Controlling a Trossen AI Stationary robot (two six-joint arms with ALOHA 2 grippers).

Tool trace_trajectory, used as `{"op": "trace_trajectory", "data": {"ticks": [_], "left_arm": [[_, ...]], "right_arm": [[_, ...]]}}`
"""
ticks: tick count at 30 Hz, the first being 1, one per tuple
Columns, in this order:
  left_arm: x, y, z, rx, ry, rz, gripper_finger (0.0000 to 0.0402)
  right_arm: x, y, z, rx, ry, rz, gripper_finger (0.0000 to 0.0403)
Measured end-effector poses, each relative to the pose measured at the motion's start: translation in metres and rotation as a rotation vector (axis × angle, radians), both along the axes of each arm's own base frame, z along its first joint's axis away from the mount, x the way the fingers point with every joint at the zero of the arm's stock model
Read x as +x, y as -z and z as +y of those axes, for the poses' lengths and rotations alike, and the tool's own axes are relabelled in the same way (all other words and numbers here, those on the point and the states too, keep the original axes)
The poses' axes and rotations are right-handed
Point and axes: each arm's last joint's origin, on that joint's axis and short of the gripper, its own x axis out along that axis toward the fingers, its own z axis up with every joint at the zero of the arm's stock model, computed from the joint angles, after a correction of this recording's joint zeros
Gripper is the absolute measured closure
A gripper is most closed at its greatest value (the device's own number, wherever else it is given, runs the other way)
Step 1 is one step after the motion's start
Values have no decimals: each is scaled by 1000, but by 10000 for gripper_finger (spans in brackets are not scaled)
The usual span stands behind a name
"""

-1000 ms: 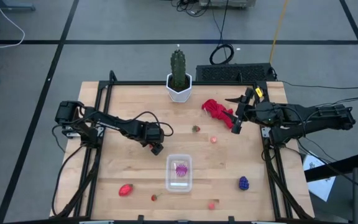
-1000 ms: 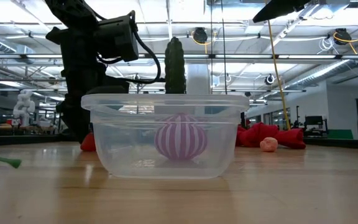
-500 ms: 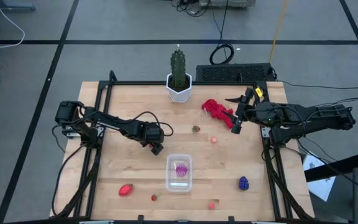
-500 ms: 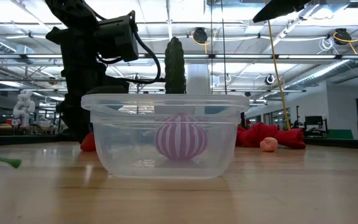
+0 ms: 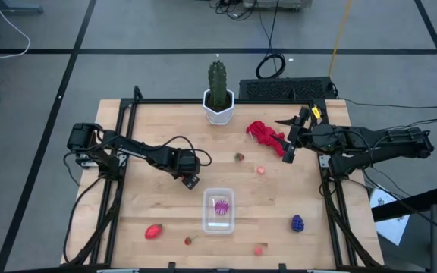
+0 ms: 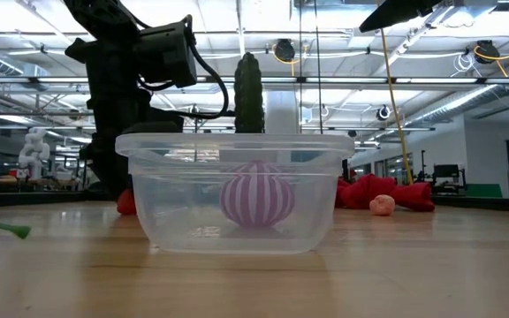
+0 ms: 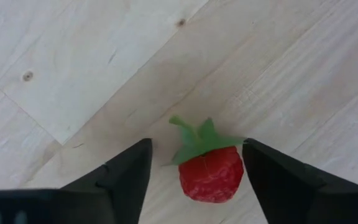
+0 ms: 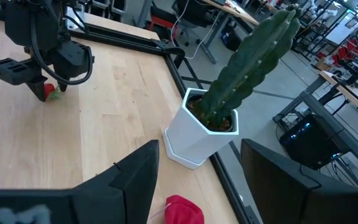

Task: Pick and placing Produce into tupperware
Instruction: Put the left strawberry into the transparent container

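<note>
The clear tupperware [image 5: 218, 210] stands near the table's front middle with a magenta striped piece [image 6: 256, 196] inside it. Left of it and farther back, my left gripper [image 5: 191, 180] points down over a red strawberry [image 7: 210, 173] that lies on the wood. The gripper is open, with one finger on each side of the fruit. My right gripper [image 5: 287, 144] hangs open and empty above the table's back right. More produce lies loose: a strawberry [image 5: 153, 231], a purple grape bunch [image 5: 297, 223], and small pieces [image 5: 261, 170]. My left gripper comes at the strawberry from above with its fingers pointing down. One finger [image 7: 272, 180] stands right against the fruit's side and leaf tip [image 7: 240, 142]; I cannot tell whether it touches. Bare wood shows between the other finger [image 7: 129, 177] and the fruit.
A green cactus [image 5: 218, 83] in a white pot [image 5: 218, 108] stands at the far edge's middle. A red cloth [image 5: 264, 133] lies right of it, below my right gripper. A black frame [image 5: 127, 114] runs along the table's edges.
My left gripper's fingers have drawn closer together around the strawberry, while the arm has kept its place. The strawberry lies where it was.
</note>
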Motion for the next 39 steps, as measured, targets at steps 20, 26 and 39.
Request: {"op": "trace_trajectory", "data": {"ticks": [20,26,39], "left_arm": [[0,0,-2,-57,1,1,199],[0,0,-2,-60,2,1,199],[0,0,-2,-59,3,1,199]], "right_arm": [[0,0,0,0,0,0,183],[0,0,0,0,0,-1,183],[0,0,0,0,0,-1,183]]}}
